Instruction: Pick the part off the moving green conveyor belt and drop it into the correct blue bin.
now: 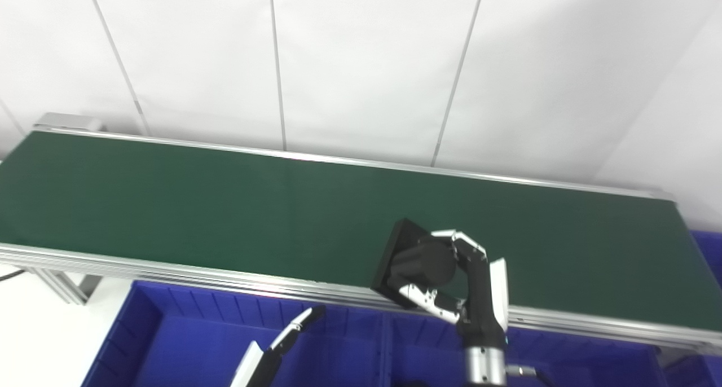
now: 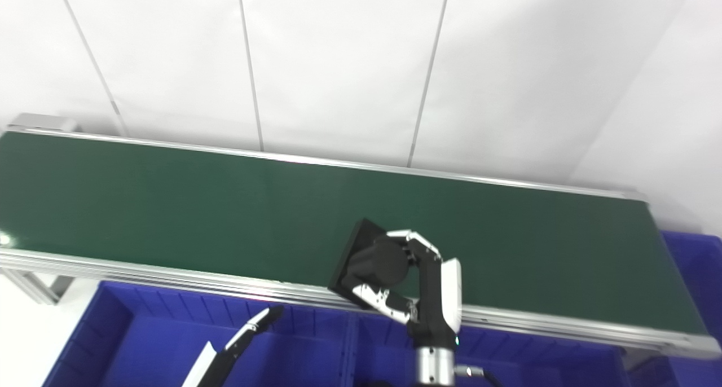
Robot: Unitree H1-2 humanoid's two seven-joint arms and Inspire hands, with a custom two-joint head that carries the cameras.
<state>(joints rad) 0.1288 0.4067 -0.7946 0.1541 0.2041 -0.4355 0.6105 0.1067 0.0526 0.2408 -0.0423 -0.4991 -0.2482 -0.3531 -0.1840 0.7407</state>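
A white panelled wall point(image 1: 361, 65) backs the long green belt point(image 1: 225, 218). Blue bins point(image 1: 186, 342) sit below its near rail. The right hand point(image 1: 451, 280) is raised over the belt's near edge, its fingers point(image 1: 428, 299) pinching a black part point(image 1: 392, 257) with a square plate and a thick round knob, tilted on edge. The left hand point(image 1: 282, 336) hovers low over a bin, mostly cropped; I cannot tell its fingers' state.

My right hand point(image 1: 451, 274) is raised upright, fingers and thumb curled in a grip, while my left hand point(image 1: 285, 336) hangs low with fingers extended.
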